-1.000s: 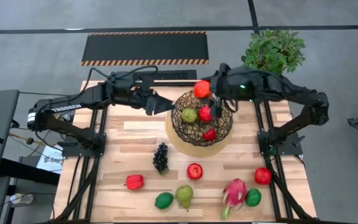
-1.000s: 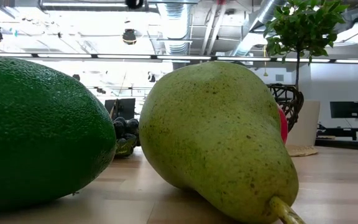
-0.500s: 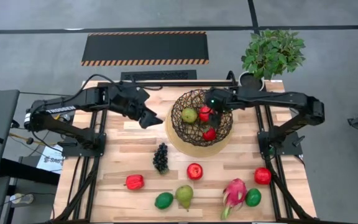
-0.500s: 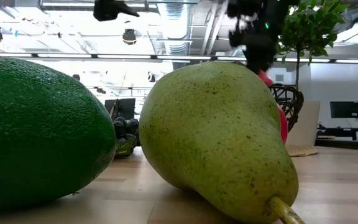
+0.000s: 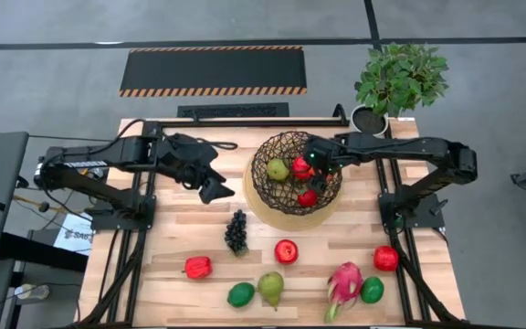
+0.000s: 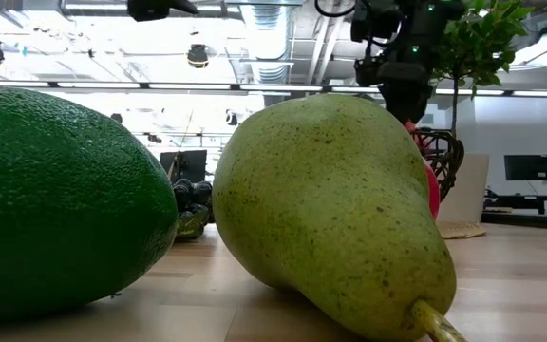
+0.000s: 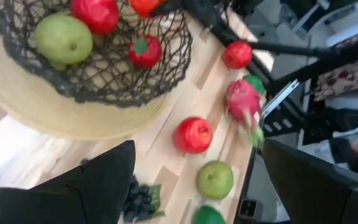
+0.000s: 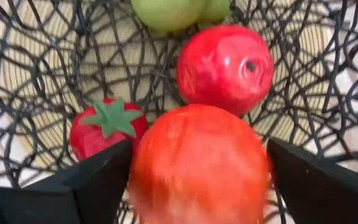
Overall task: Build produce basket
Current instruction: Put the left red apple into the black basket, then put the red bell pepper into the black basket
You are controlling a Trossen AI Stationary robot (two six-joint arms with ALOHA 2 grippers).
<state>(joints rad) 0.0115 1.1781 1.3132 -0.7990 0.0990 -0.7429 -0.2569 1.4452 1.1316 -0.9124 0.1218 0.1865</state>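
Wooden table [image 5: 181, 215] with fruit and a basket

The basket [image 5: 292, 212] sits toward the far edge. Grapes [image 5: 236, 231] and an apple [image 5: 286, 250] lie mid-table; along the near edge lie a lime [image 5: 240, 294], pear [image 5: 271, 287] and dragon fruit [image 5: 344, 283].

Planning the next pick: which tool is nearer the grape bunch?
Left. The left tool hovers just up-left of the grape bunch; the right tool sits over the basket, farther away.

Fruit-filled basket [image 7: 104, 81] beside apple [image 7: 193, 134]
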